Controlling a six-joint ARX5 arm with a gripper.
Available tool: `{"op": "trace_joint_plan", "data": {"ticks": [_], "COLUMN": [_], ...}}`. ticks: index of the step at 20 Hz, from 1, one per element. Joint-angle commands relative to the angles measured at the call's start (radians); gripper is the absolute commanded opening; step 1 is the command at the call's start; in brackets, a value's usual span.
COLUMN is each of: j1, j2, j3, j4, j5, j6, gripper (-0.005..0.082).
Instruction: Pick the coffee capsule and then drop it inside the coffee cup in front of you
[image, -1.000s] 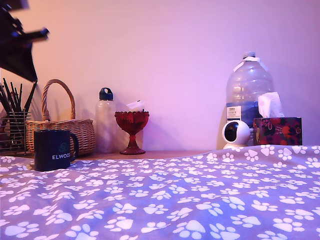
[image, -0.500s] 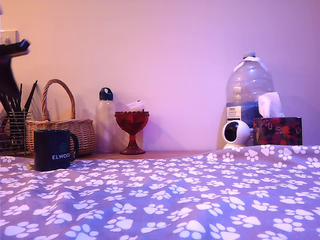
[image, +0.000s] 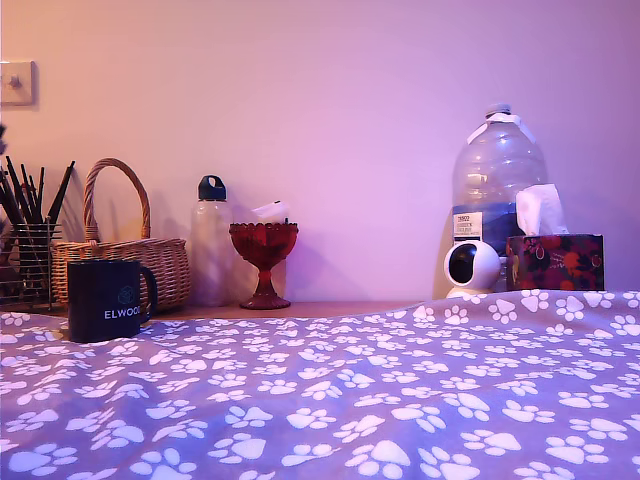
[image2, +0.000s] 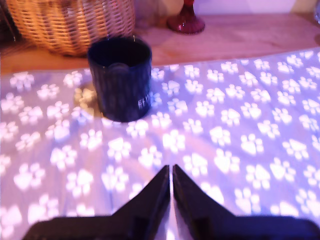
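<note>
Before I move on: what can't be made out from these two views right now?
- Capsule: not visible in either view.
- Mug inside: exterior view sees only its side; in the wrist view the interior is too dark and blurred to tell.
- Tool: out of the exterior view; wrist view shows its tips together, nothing visible between them.

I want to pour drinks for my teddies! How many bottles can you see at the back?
2. A small clear bottle with a dark cap stands between the wicker basket and the red goblet. A big water bottle stands at the exterior view's right, behind the tissue box. More may be hidden.
</note>
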Motion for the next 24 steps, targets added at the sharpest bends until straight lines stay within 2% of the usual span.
{"op": "trace_joint_plan", "data": {"ticks": [1,3,9,12,14,24], "j1": [0.000,0.000,0.000,0.000,0.000,0.000], "j2": [-0.057,-0.124,-0.323,-0.428,-0.506,-0.854], "j3": [-0.062,-0.116,-0.252,-0.303,-0.315,-0.315], "j4": [0.032,0.048,0.050,0.047,0.011,-0.247], "j5": [0.000,0.001,0.002,0.003,0.002,0.001], "j6": [-0.008,-0.014,-0.085,-0.088,-0.105,-0.123], "gripper": [-0.0024,-0.0024,-0.0024,-0.0024,-0.0024,-0.0024]}}
